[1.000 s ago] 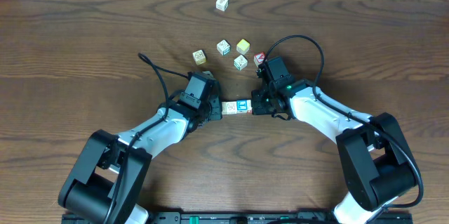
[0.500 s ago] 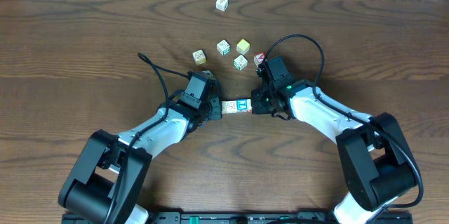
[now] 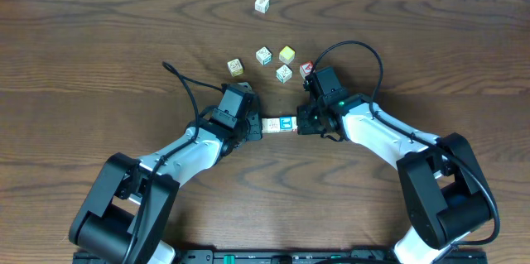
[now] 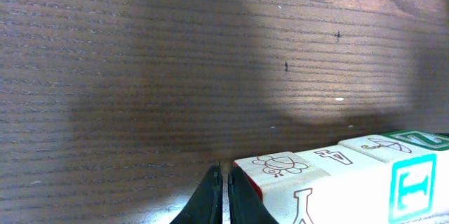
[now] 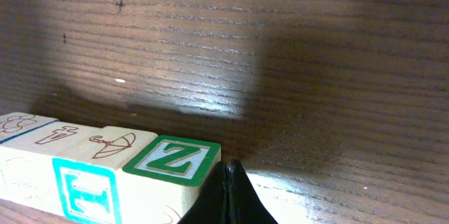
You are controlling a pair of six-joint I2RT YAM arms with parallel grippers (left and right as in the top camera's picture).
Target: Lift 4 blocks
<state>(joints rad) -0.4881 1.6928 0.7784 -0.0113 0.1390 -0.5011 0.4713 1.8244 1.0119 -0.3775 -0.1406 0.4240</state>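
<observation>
Cream blocks point(image 3: 280, 126), closed tools point(image 4: 223, 194) point(image 5: 226, 190) touching both ends

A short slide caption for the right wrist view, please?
Shut right gripper against the Z block, at one end of a four-block row.

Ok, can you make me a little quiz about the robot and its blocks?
1. True or false: the row of blocks lies between the left pincer and the right pincer, both shut.
2. The end block beside the right pincer shows a green: A) Z B) Q C) M
3. Fill in: the row holds ___ blocks.
Key: 1 true; 2 A; 3 four.
</observation>
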